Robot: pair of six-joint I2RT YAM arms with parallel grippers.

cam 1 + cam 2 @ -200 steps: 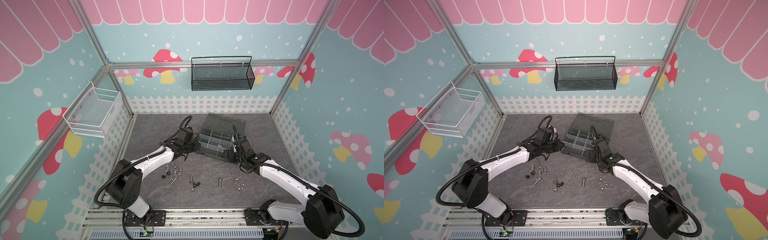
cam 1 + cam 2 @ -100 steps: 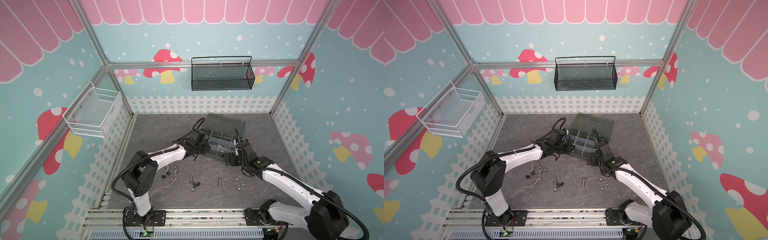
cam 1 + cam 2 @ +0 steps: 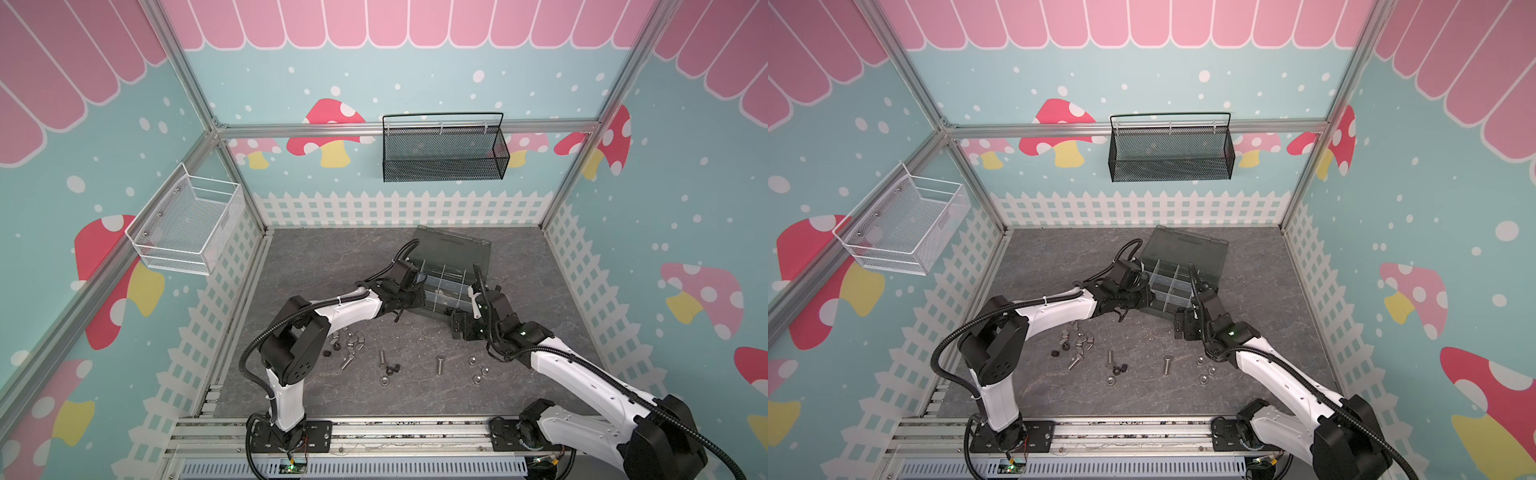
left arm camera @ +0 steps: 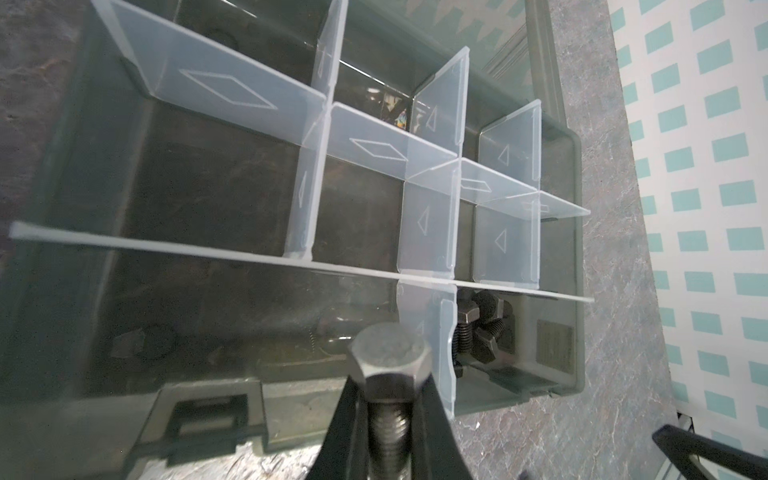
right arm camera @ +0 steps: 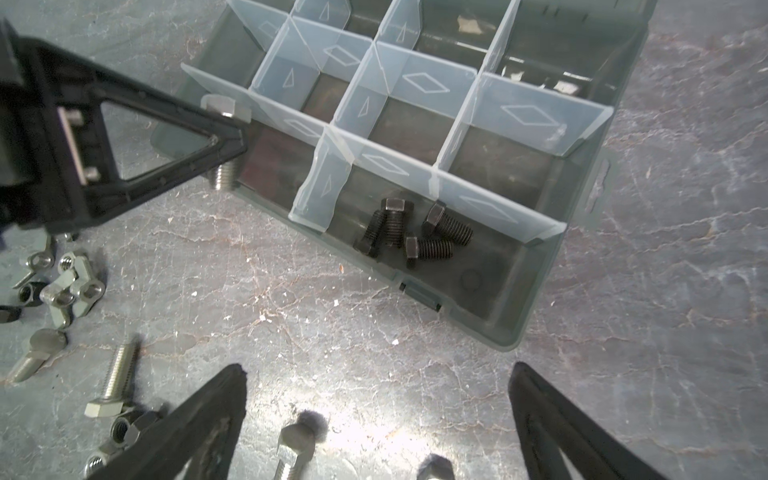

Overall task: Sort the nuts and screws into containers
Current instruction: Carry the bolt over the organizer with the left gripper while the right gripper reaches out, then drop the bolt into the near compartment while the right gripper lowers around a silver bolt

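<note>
**Silver screw held at the organiser's corner**

The left pincer (image 4: 390, 388) is clamped on a shiny silver hex-head screw (image 4: 388, 361), gripping its threaded shank, with the head clear of the black fingertips. In both top views it sits at about 8 o'clock of the dark grey plastic organiser box (image 3: 482, 266), right at the near wall. Whether the screw is over a compartment or just outside the wall cannot be told.

The box stands with its lid open at roughly 1 o'clock on the grey marbled desk (image 3: 324, 257). Its 5 o'clock corner compartment holds four short black hex-head screws (image 5: 411, 232). The other compartments in view look bare.

The right pincer (image 5: 378, 370) has its jaws wide apart and grips nothing. It is above the desk just beyond the box's 5 o'clock corner. Loose silver screws and small nuts (image 3: 386, 365) lie scattered toward 6 o'clock, with silver wing nuts (image 5: 66, 286) bunched at 7 o'clock.
</note>
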